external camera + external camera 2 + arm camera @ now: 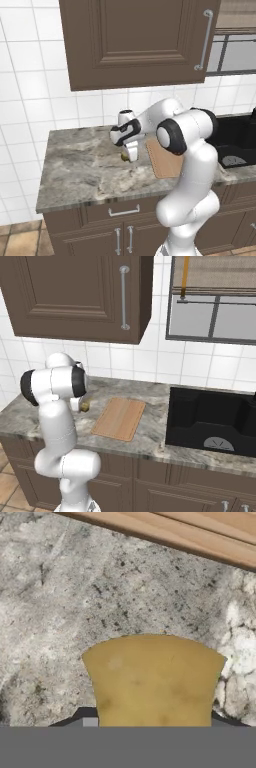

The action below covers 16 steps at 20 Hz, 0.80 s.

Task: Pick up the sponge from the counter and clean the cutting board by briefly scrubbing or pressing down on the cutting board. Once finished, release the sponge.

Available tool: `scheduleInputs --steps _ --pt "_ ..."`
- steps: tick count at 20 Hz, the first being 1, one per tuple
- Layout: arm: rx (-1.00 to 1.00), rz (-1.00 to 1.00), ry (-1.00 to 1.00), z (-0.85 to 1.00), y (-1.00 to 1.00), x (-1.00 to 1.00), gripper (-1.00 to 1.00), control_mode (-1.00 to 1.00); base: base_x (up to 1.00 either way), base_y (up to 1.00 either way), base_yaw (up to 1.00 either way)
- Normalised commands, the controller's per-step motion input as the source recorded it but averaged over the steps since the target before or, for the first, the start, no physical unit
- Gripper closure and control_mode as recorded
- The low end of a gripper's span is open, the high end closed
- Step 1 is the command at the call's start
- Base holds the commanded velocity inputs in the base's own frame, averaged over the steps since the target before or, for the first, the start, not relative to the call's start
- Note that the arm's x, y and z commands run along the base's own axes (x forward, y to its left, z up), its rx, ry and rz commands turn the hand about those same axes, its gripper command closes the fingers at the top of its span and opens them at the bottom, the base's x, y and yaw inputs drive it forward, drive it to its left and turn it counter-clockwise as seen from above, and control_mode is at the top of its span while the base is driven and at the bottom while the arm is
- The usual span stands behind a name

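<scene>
Because the scrubbing has to happen on the cutting board (167, 161), the jaws have closed on the sponge (152, 679), which sits just above the counter (85, 165), with the board's edge lying at about one o'clock in the hand view.

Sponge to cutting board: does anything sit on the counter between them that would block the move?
Nothing visible does. The gripper is shut on the sponge, which is beside the cutting board, off its left edge. In the hand view only bare counter lies between the sponge and the board's edge, and the board's top has nothing on it.
</scene>
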Motion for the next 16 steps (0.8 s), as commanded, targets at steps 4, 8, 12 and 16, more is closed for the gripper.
scheduleInputs --steps 4,8,12,16 --pt "0.00 0.00 -0.04 0.00 0.02 -0.73 1.00 -1.00 0.00 0.00 0.00" --pt "-0.01 0.00 -0.04 0.00 0.03 -0.01 1.00 -1.00 0.00 0.00 0.00" --pt "0.00 0.00 0.00 0.00 0.03 0.00 -1.00 -1.00 0.00 0.00 0.00" --pt "0.00 0.00 0.00 0.00 0.00 0.00 -1.00 -1.00 0.00 0.00 0.00"
